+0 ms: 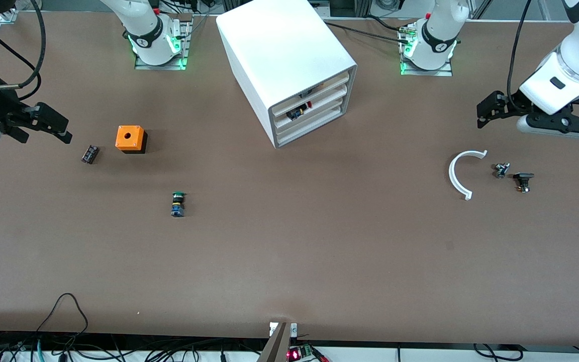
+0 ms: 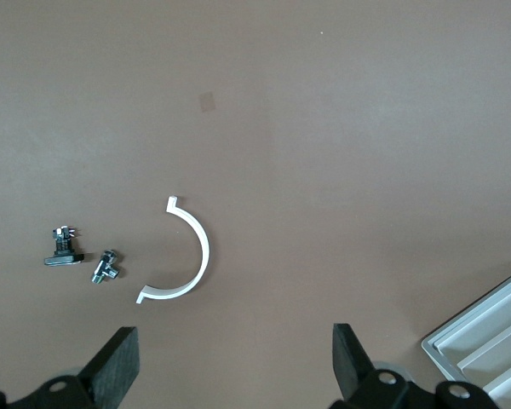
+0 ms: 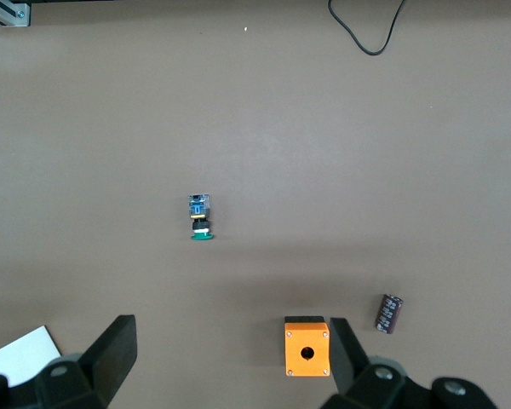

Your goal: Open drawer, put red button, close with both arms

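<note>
Cabinet [image 1: 289,65] sits on the counter [image 1: 289,261] between the arm bases. Button [image 1: 299,111] lies in the drawer [image 1: 314,107], second from top. Toward the right arm's end: box [image 1: 130,138], capacitor [image 1: 89,154] just beside it, second switch [image 1: 177,203] nearer the camera. Toward the left arm's end: curved clip [image 1: 460,173], then two small fittings [image 1: 501,170] [image 1: 522,181] side by side. Left claw [image 1: 485,111] hangs over the counter near the clip; right claw [image 1: 51,123] near the capacitor.

i see the red button [image 1: 299,110] lying inside the drawer [image 1: 314,106] of the white cabinet [image 1: 279,55], upper centre of frame. both grippers, left gripper [image 1: 485,111] and right gripper [image 1: 61,128], hover over the counter [image 1: 289,261] edges.
</note>
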Robot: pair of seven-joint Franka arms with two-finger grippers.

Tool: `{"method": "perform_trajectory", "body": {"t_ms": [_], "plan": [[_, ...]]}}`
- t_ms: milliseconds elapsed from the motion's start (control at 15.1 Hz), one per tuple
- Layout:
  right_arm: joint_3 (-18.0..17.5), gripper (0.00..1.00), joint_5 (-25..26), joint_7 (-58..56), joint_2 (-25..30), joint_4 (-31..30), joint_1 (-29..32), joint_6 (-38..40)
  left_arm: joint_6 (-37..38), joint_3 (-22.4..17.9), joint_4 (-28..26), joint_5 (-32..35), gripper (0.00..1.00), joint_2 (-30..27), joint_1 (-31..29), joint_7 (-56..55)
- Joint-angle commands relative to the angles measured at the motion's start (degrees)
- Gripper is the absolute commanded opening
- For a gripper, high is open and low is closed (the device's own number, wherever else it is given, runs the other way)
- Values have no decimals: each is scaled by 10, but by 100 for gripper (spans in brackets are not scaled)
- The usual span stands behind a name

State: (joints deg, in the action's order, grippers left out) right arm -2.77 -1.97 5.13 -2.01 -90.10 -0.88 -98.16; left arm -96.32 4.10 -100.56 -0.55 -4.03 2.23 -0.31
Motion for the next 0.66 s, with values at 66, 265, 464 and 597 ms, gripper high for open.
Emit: {"method": "perform_trajectory", "body": {"t_ms": [66, 265, 464, 597], "plan": [[-8, 100, 4, 4, 10, -11, 8, -5, 3, -32, -9, -5, 100, -9, 35, 15], [-8, 100, 4, 4, 9, -11, 8, -6, 3, -38, -6, -5, 100, -6, 40, 15], [-8, 100, 4, 4, 8, -12, 8, -6, 6, -38, -4, -5, 100, -4, 38, 14], [-8, 100, 4, 4, 8, -15, 8, -7, 9, -38, -3, -5, 100, -4, 38, 11]]}}
